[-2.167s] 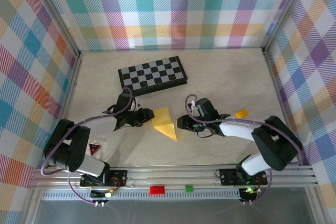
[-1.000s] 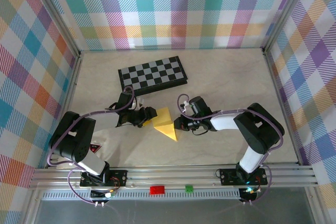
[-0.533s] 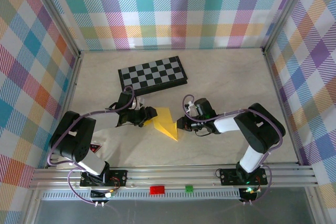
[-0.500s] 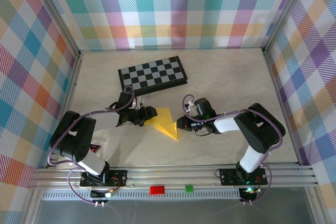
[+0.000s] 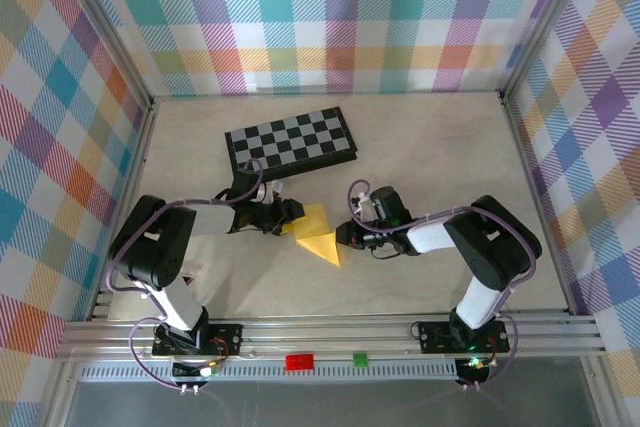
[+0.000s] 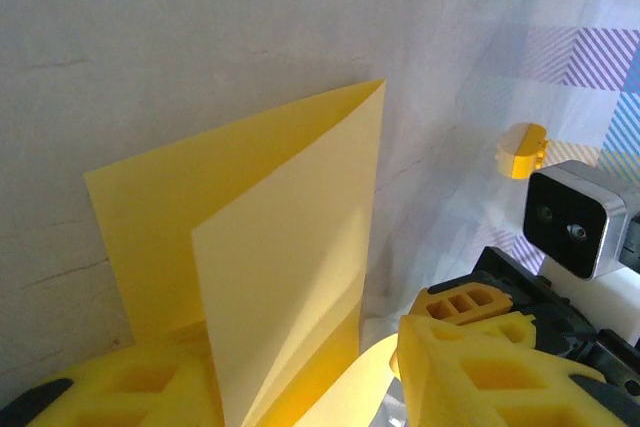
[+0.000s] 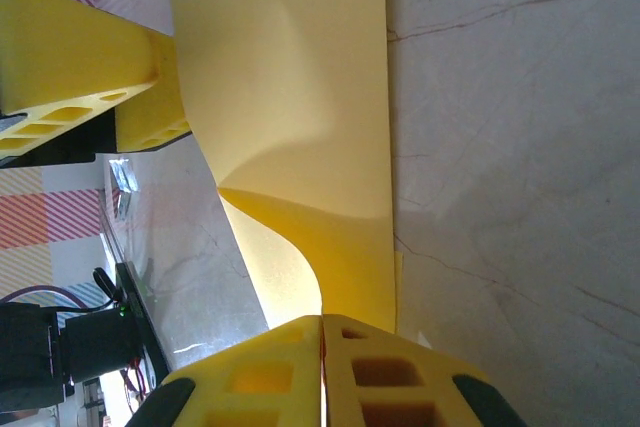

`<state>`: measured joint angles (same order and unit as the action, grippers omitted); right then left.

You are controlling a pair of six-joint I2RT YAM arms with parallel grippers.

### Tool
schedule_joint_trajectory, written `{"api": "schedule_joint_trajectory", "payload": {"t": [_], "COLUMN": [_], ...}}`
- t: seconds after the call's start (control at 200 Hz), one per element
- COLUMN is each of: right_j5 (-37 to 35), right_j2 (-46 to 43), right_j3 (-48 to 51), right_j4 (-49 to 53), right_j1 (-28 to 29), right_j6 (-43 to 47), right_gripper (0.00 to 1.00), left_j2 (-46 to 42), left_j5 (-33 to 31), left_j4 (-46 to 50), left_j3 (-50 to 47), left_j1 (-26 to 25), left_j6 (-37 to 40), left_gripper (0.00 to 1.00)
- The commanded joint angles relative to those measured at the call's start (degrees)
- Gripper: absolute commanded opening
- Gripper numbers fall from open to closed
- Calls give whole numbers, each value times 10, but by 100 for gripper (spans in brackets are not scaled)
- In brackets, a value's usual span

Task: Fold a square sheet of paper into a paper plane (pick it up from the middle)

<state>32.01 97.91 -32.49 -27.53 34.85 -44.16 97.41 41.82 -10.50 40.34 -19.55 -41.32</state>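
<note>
Yellow thin paper, a square sheet (image 5: pixel 318 234) folded to a point, is lying near the centre of the overhead frame on the pale table (image 5: pixel 430 147), below the black-and-grey chessboard (image 5: pixel 290 142). The left gripper (image 6: pixel 300 362), reaching in from the left, is standing partly open, the sheet's raised fold sitting unclamped between its yellow fingers (image 6: pixel 470 367). The right gripper (image 7: pixel 322 337) is at the sheet's right edge, fingers nearly shut. A small orange-yellow block (image 6: pixel 522 150) is sitting at the right of the left wrist frame.
</note>
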Motion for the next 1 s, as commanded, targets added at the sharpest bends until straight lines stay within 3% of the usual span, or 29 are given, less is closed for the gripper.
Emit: {"api": "schedule_joint_trajectory", "payload": {"t": [0.0, 0.13, 0.44, 0.755, 0.895, 0.99], "right_j5": [6, 11, -38, -131, -200, -283], "right_j2": [8, 9, -67, -190, -236, -256], "right_j3": [7, 1, 1, 22, 40, 54], "right_j4": [-15, -13, 76, 180, 189, 175], "right_j1": [-3, -3, -3, 12, 56, 117], "right_j6": [0, -3, 17, 56, 90, 147], "right_gripper": [12, 16, 36, 43, 43, 43], "left_j2": [7, 17, 10, -15, -21, -22], "left_j5": [34, 66, 62, 31, 27, 29], "left_j4": [-32, -89, -119, -123, -127, -123], "left_j3": [10, -1, -21, -36, -37, -35], "left_j1": [7, 3, 2, -1, -4, -5], "left_j6": [-9, -35, -52, -62, -69, -67], "left_gripper": [41, 26, 9, 2, 2, 4]}}
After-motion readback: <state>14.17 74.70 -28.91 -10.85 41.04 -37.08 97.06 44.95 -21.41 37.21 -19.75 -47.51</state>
